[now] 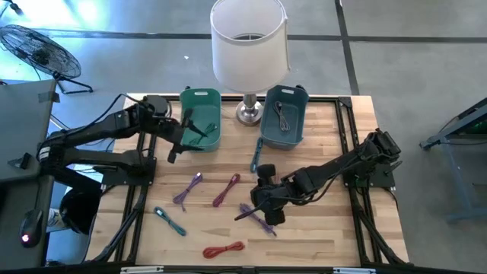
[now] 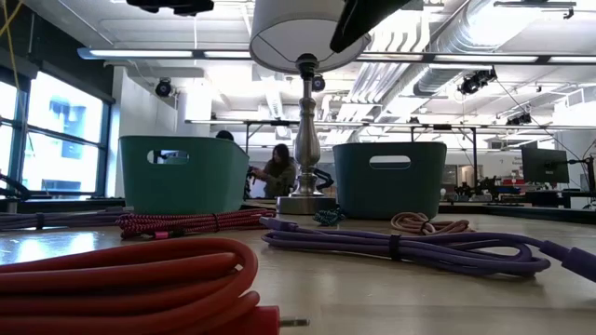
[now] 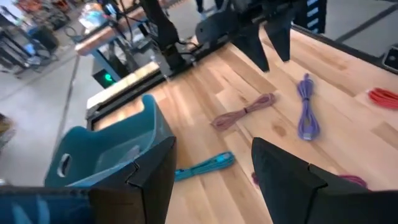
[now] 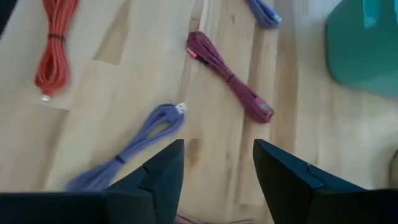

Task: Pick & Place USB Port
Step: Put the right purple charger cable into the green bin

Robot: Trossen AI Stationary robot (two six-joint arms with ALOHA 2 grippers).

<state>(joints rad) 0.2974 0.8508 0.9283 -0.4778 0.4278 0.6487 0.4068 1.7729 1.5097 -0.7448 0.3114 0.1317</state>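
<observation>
Several bundled USB cables lie flat on the wooden table: a purple one (image 1: 259, 219) (image 4: 134, 152), a maroon one (image 1: 226, 189) (image 4: 229, 76), a second purple one (image 1: 186, 189), a teal one (image 1: 170, 221) and a red one (image 1: 223, 249) (image 4: 53, 41). My right gripper (image 1: 255, 211) (image 4: 217, 168) hangs open just above the first purple cable and touches nothing. My left gripper (image 1: 181, 143) (image 3: 211, 180) is open and empty, at the near left side of the green bin (image 1: 202, 118). A dark cable lies in the blue bin (image 1: 283, 114).
A table lamp (image 1: 249, 46) stands between the two bins at the far edge. Another teal cable (image 1: 256, 157) (image 3: 204, 166) lies in front of the blue bin, and a pinkish cable (image 3: 245, 109) lies near my right arm. Bare wood shows along the near edge, right of the red cable.
</observation>
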